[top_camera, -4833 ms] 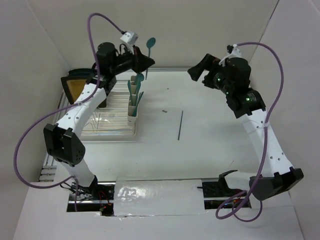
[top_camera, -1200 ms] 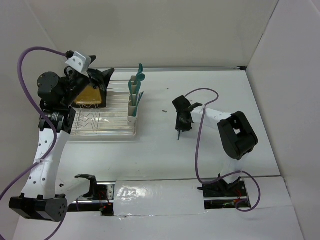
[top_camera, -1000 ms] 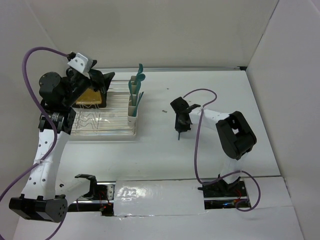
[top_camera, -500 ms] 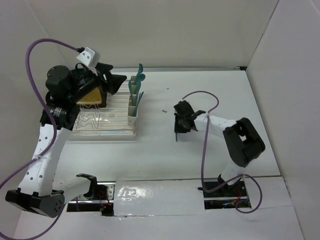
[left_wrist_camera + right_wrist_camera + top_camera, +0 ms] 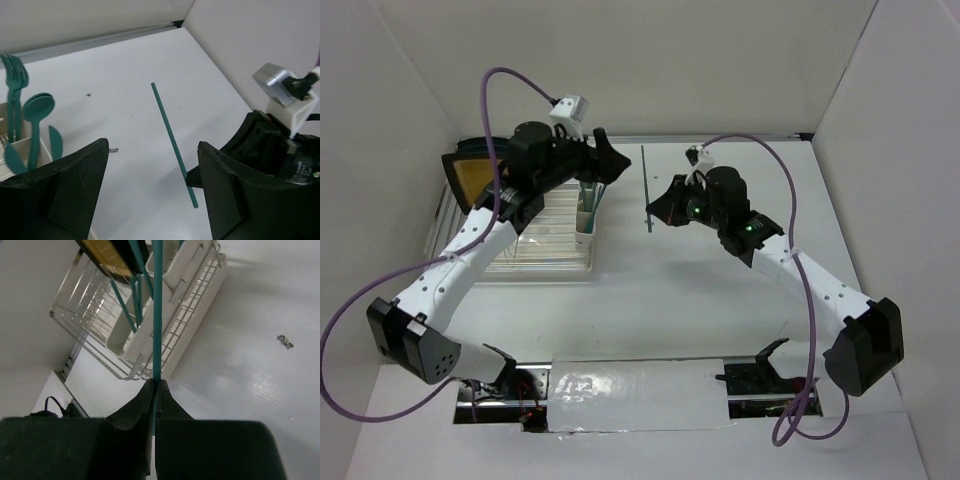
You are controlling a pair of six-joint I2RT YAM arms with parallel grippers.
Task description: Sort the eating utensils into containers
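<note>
My right fingers (image 5: 156, 386) were pressed fully together on the knife (image 5: 158, 315), pinching it close to its lower end. A short stub poked out behind the grip. The rest of the thin teal strip ran straight out past the fingertips, tilted and held up off the worktop (image 5: 125, 75). Through the right wrist camera, beyond the knife, I saw the rack (image 5: 95, 347) and the cups (image 5: 165, 285) set along its nearer side. A dark-rimmed amber item (image 5: 107, 252) stood further out at the rack's far end.

My left fingers (image 5: 612, 160) were spread wide and had hold of nothing. From the left wrist camera the knife stood out in front of the gap between them, touching neither one. The right fingers sat just past the right-hand one of the pair. Off to the other side of the left fingers were the cups, with forks (image 5: 12, 82) upright in a farther cup and spoons (image 5: 39, 107) in the next one nearer. From above, the left fingers hung over the far end of the cup row, with the knife just beside them toward the right arm.
</note>
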